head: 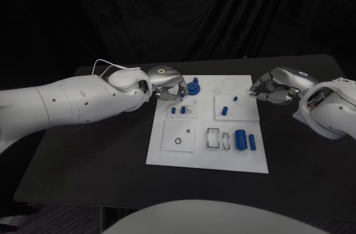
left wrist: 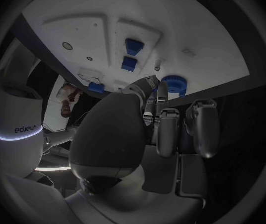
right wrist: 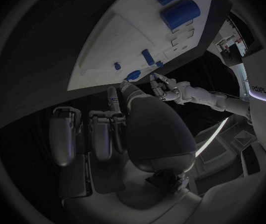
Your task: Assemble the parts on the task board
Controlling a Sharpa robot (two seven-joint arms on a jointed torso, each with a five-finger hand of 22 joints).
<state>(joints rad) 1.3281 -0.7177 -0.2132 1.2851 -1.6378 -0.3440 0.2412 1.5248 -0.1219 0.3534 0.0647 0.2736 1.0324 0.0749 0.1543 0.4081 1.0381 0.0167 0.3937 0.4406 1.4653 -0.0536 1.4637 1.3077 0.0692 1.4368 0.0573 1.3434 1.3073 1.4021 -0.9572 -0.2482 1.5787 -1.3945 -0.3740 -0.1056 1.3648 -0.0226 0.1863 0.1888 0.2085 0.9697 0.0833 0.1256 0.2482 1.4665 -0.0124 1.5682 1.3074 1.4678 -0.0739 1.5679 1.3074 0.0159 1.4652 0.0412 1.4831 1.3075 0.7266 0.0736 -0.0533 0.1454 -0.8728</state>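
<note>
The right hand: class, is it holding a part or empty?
Empty. The right hand hovers at the task board's edge, fingers curled with nothing in them.

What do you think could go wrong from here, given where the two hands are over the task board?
1. The left hand holds a small blue part beside the blue gear-like part near the far edge of the task board; a slip could push that part off.
2. Two small blue pegs stand just below that hand and could be knocked over.
3. The right hand hovers close to the board's right edge and might nudge the plate.
</note>
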